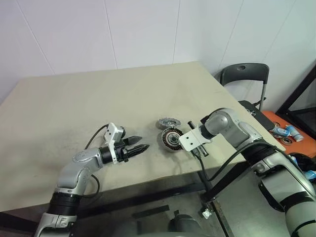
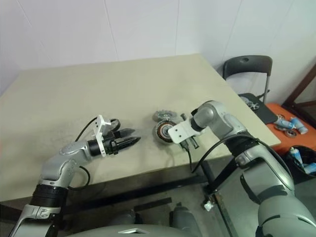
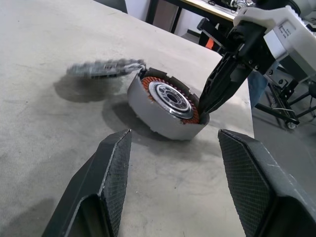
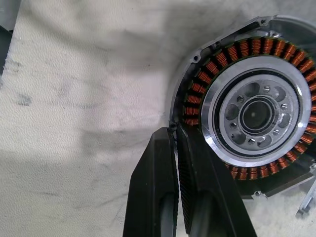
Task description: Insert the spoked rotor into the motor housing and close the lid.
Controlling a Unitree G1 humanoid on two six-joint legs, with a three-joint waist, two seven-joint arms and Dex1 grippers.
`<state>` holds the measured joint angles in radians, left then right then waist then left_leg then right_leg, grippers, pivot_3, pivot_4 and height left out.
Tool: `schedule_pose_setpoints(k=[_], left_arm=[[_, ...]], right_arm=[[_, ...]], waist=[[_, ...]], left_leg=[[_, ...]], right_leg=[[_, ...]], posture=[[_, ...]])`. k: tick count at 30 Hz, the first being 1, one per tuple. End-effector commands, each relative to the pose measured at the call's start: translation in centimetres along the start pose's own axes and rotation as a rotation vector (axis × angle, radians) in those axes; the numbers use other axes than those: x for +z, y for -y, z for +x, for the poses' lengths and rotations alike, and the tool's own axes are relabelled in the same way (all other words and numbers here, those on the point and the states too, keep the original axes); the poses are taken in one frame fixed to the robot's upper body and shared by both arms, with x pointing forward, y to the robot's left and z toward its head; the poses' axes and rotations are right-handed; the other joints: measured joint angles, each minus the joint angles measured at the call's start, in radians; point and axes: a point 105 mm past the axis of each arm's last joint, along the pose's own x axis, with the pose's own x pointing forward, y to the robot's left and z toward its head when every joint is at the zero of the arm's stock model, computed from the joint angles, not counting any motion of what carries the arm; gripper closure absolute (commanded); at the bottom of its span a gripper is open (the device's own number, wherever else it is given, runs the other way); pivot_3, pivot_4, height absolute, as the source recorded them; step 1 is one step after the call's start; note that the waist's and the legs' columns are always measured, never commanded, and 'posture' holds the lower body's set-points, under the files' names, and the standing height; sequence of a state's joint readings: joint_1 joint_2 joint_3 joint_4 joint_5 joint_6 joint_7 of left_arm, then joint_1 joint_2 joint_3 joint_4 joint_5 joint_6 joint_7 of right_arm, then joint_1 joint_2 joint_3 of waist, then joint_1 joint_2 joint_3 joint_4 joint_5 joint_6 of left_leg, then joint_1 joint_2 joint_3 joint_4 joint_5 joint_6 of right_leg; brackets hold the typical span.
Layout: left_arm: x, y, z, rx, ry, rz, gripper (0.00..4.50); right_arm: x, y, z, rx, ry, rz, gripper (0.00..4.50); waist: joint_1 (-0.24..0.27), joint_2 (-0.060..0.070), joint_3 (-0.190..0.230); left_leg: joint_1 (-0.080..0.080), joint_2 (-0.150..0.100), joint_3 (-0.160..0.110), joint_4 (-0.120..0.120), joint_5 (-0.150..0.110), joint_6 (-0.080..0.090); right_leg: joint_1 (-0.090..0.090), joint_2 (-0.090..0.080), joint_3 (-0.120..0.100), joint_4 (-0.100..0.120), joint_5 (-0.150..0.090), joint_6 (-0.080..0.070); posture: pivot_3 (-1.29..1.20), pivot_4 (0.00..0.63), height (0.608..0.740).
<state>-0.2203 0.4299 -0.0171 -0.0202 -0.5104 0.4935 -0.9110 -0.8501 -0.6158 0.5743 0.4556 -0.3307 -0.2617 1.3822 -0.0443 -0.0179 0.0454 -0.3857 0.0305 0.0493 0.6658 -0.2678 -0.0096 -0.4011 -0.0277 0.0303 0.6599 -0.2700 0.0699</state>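
One motor housing (image 3: 168, 109) sits tilted near the bench's (image 1: 74, 98) right front edge, its near rim pinched by the clenched right gripper (image 4: 175, 136). Just behind, the spoked rotor (image 1: 168, 122) is raised off the table against the housing's rim. The left gripper (image 1: 139, 145) hovers released, well to the left. Judging by the tilt, the housing should be set flat before the rotor is seated.
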Motion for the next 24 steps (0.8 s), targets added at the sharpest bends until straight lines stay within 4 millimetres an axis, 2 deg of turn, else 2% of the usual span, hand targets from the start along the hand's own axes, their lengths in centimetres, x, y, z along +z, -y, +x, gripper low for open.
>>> schedule_pose_setpoints(k=[1, 4, 11, 24], left_arm=[[1.3, 0.2, 0.4, -0.012, 0.029, 0.042, 1.53], [1.3, 0.3, 0.5, -0.013, 0.031, 0.042, 1.53], [1.4, -0.1, 0.3, 0.006, 0.035, 0.043, 1.53], [1.1, 0.2, -0.1, 0.017, 0.032, 0.038, 1.53]], right_arm=[[2.1, 2.1, -1.3, -0.045, 0.062, -0.035, 4.46], [3.5, 3.0, -1.2, -0.077, 0.059, -0.159, 4.46], [5.0, 2.6, -0.1, -0.034, 0.074, -0.272, 4.46], [5.2, 4.2, 0.7, -0.076, 0.083, -0.239, 4.46]], waist=[[0.0, 0.0, 0.0], [0.0, 0.0, 0.0], [0.005, 0.0, 0.0], [0.0, 0.0, 0.0]], left_leg=[[0.0, 0.0, 0.0, 0.0, 0.0, 0.0], [-0.002, 0.0, 0.0, 0.0, 0.0, 0.0], [-0.004, -0.001, 0.0, 0.0, 0.0, 0.0], [-0.003, 0.0, 0.0, 0.0, 0.0, 0.0]], right_leg=[[0.0, 0.0, 0.0, 0.0, 0.0, 0.0], [-0.002, 0.0, 0.0, 0.0, 0.0, 0.0], [-0.004, -0.001, 0.0, 0.001, 0.0, 0.0], [-0.004, 0.0, 0.0, 0.003, 0.0, 0.0]], posture=[[0.0, 0.0, 0.74], [0.0, 0.0, 0.74], [0.0, 0.0, 0.74], [0.0, 0.0, 0.74]])
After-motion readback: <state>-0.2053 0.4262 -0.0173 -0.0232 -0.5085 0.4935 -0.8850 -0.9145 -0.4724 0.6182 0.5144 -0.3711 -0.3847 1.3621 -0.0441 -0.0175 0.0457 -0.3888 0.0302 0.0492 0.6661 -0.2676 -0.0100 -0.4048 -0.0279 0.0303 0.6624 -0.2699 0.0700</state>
